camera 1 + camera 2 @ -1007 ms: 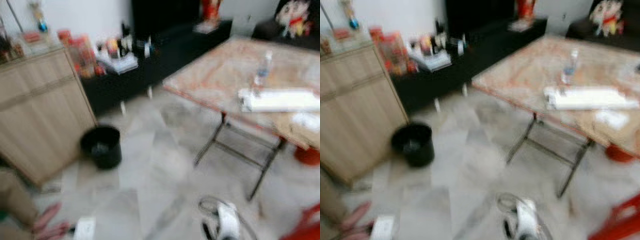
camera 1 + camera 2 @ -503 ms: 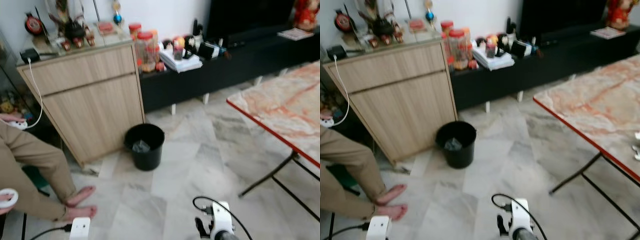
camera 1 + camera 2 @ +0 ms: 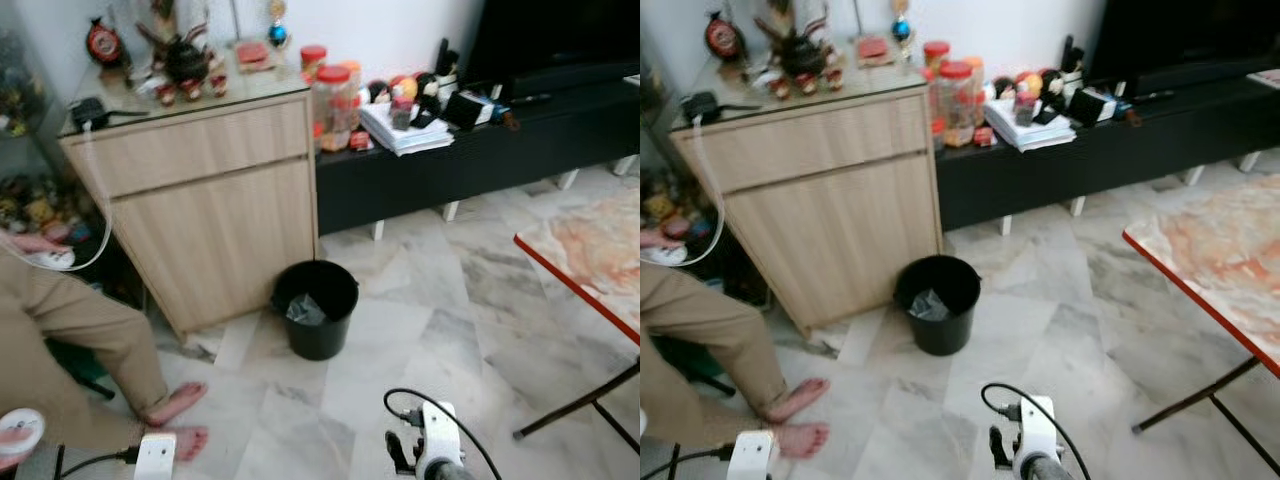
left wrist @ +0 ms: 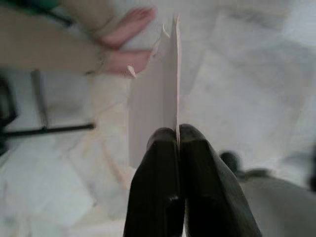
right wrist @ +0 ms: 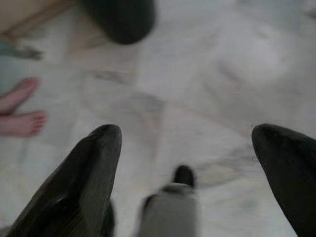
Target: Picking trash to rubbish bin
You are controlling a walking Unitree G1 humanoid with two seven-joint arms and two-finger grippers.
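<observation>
The left gripper (image 4: 177, 136) hangs low, fingers pinched on a pale paper sheet (image 4: 153, 106). The right gripper (image 5: 187, 143) hangs spread wide. The black bin (image 3: 317, 308) stands at twelve o'clock beside the wooden cabinet (image 3: 210, 205).

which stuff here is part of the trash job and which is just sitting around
Job: pale sheet pinched in the left gripper; black bin by the wooden cabinet; right gripper, open.
Lying about: jars, stack of papers, marble-top table, person's feet.
</observation>
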